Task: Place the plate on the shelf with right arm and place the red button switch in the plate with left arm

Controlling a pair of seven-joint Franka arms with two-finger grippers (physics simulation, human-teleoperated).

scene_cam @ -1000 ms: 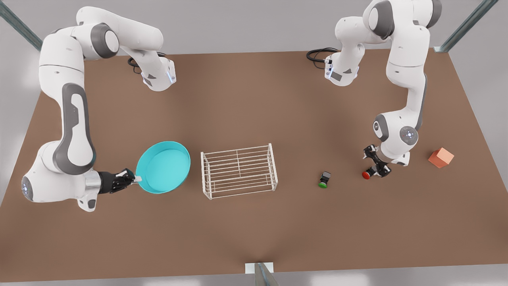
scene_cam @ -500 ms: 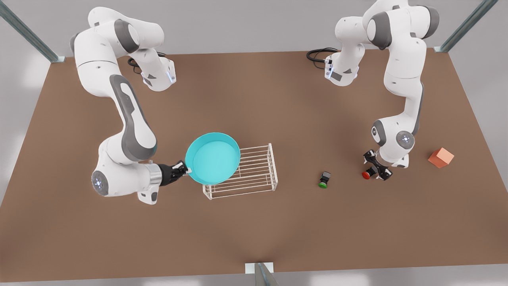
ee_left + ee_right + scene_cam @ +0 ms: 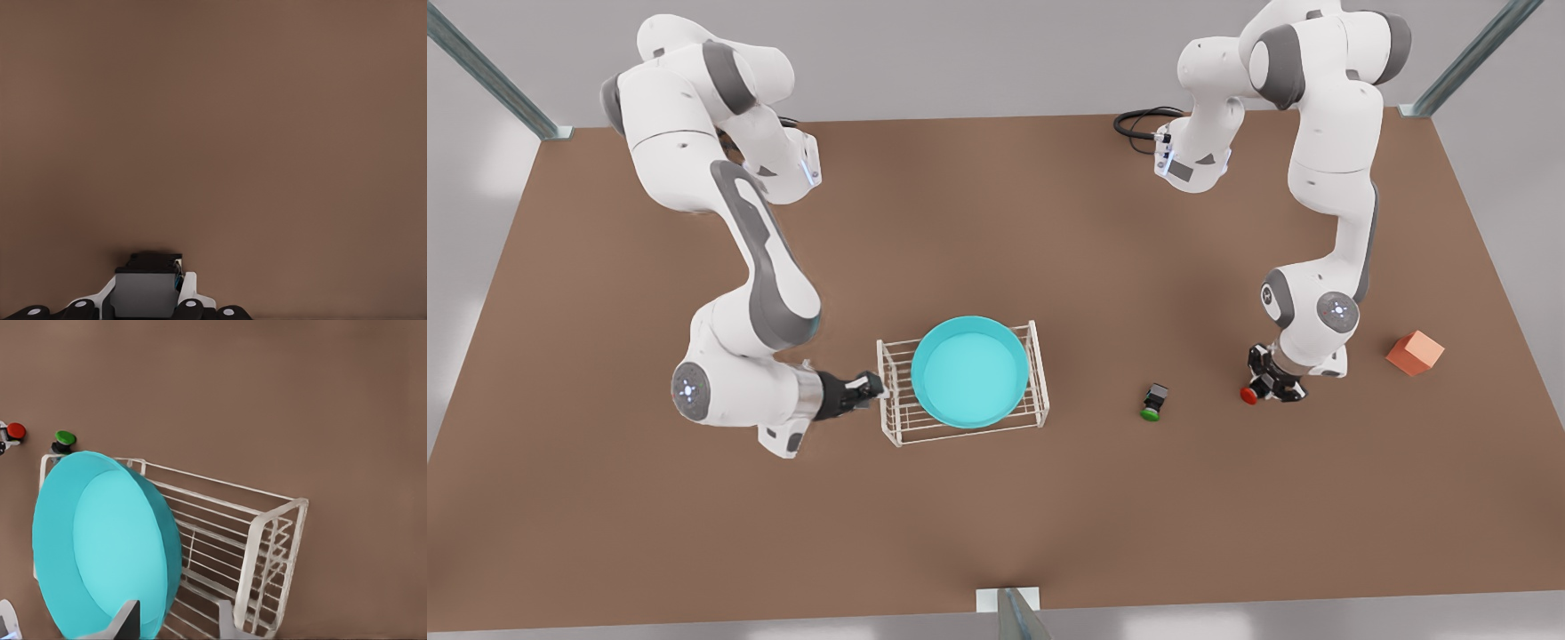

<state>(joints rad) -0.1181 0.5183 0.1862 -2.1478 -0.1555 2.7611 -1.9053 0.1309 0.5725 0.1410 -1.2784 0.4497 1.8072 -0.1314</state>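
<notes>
Brown counter (image 3: 996, 516) is carrying everything. Right tool (image 3: 869, 388), fingers spread beside the white wire shelf (image 3: 1036, 373), is letting the round turquoise plate (image 3: 969, 372) sit on top. Left tool (image 3: 1270, 386) is pinching the red-capped dark button switch (image 3: 1250, 394); lifting it straight up seems wise. Grey switch body (image 3: 145, 293) is hiding its cap.

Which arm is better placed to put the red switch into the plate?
Left: its gripper is already around the red button switch. The right gripper is beside the shelf, near the plate.
</notes>
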